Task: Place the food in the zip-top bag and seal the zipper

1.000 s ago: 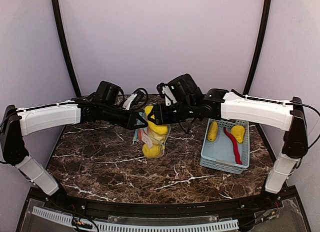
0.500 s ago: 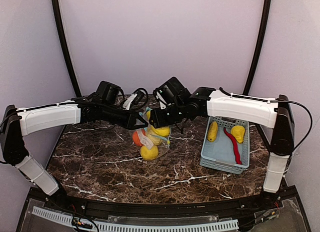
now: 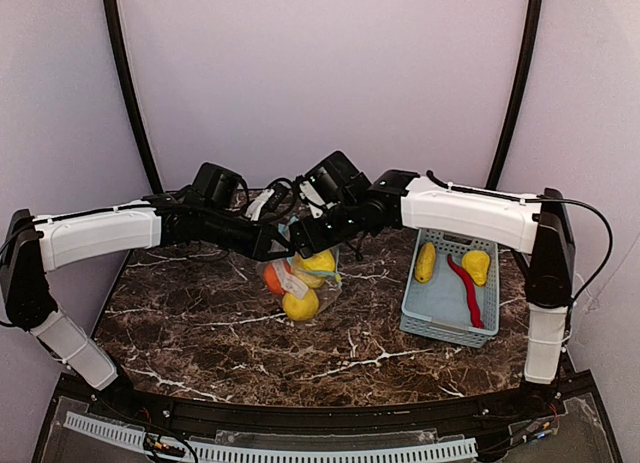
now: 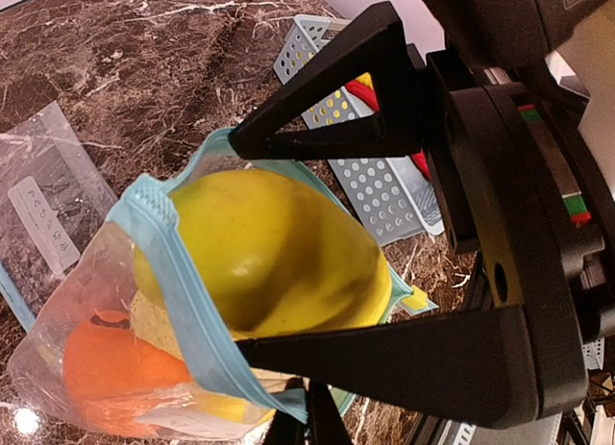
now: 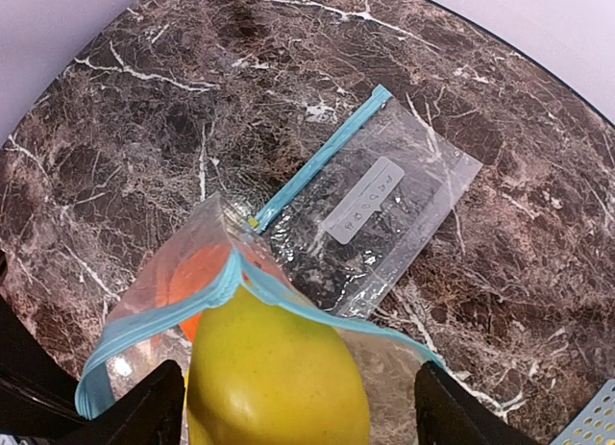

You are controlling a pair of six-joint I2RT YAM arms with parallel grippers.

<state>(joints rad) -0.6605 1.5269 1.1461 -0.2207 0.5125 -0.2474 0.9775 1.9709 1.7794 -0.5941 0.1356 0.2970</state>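
- LEFT: The left gripper (image 3: 278, 249) has its fingers pressed together on the blue zipper rim of the zip-top bag (image 3: 293, 285), holding the mouth up and open above the marbled table (image 3: 190, 323). Whether the bag's bottom rests on the table cannot be told.
- CENTRE: An orange (image 4: 113, 360) and other yellow food sit low in the bag. A large yellow fruit (image 5: 274, 383) is lodged in the mouth, partly above the rim, with its long axis pointing down into the bag.
- CENTRE-RIGHT: The right gripper (image 3: 302, 239) straddles that fruit, its fingers (image 5: 144, 411) spread wide to either side and apparently no longer squeezing.
- BEHIND: A second bag (image 5: 377, 207), empty, lies flat on the table beyond the filled one.
- RIGHT: The pale blue basket (image 3: 432, 305) holds a long yellow piece (image 3: 426, 261), a rounder yellow piece (image 3: 477, 266) and a red chili (image 3: 466, 291). The chili's long axis runs from the far end of the basket towards the near end.
- WHAT COMES NEXT, AS IT APPEARS: The unpacked food lies to the right of the open fingers, on the right arm's own side and well apart from the left gripper, so the right arm is the nearer one. It would have to lift clear of the bag's mouth, swing right, and meet the chili with its jaws set across that long axis. The zipper is not yet sealed.
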